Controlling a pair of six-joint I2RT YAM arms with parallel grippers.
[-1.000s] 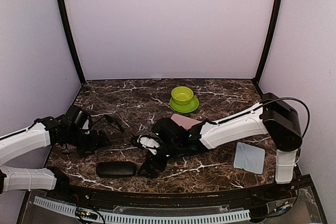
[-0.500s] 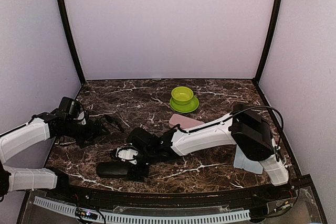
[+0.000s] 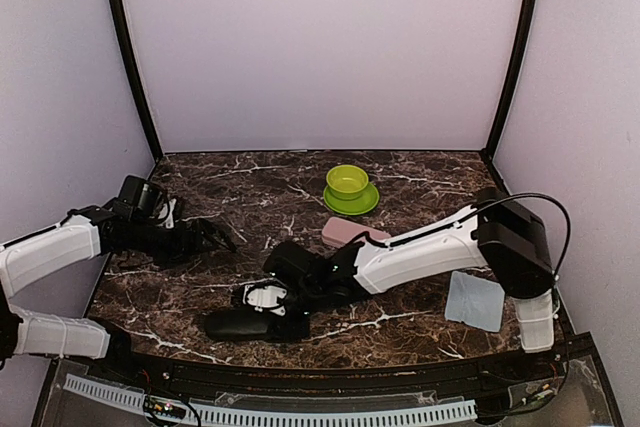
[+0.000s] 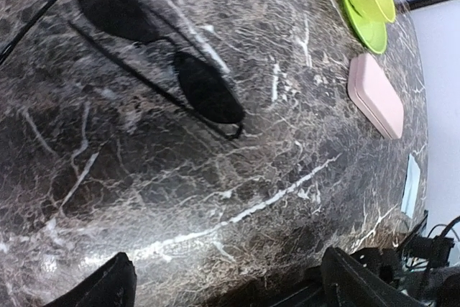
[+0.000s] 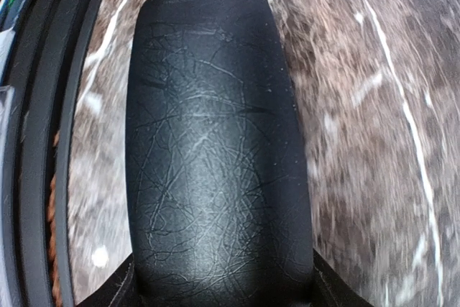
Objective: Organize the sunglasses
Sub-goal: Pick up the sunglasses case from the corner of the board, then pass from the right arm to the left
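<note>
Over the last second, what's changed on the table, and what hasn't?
The right gripper swung left to the black case and closed around its sides; the case slid slightly right. The left gripper, open, moved away from the arm bases toward the black sunglasses, which lie untouched. The pink case, green bowl and cloth stayed put.

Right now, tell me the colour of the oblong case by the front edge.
The case is black, finely creased; clearest in the right wrist view.
</note>
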